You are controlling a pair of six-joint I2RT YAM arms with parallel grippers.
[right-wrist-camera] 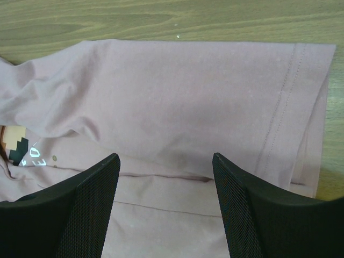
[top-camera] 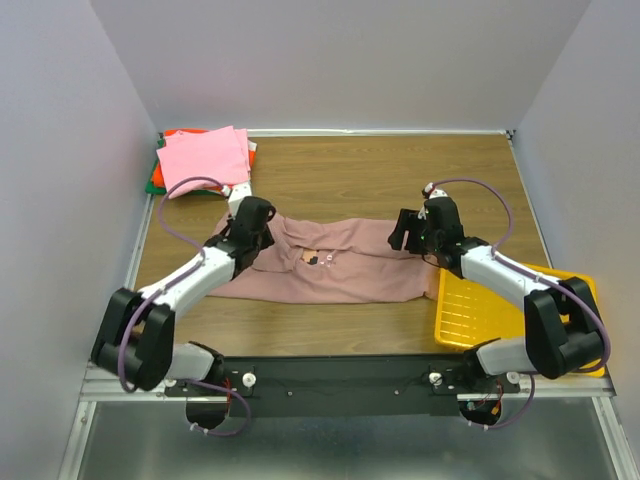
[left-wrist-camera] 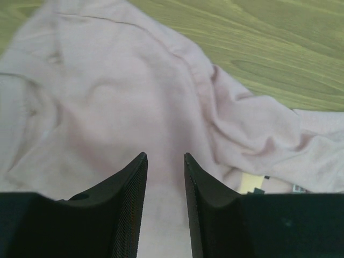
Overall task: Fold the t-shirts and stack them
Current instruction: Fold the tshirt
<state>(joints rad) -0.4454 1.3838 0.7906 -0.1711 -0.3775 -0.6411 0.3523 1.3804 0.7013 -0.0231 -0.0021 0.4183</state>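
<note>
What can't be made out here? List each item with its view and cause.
- The print on the mauve t-shirt: too small to read in the top view; cut off by fingers and frame edges in both wrist views.
- The orange-red tee and green tee: mostly hidden under the bright pink tee, top view.

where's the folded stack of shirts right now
In the top view the folded stack, bright pink on top, sits in the far left corner of the table, just beyond the left gripper and the mauve shirt.
</note>
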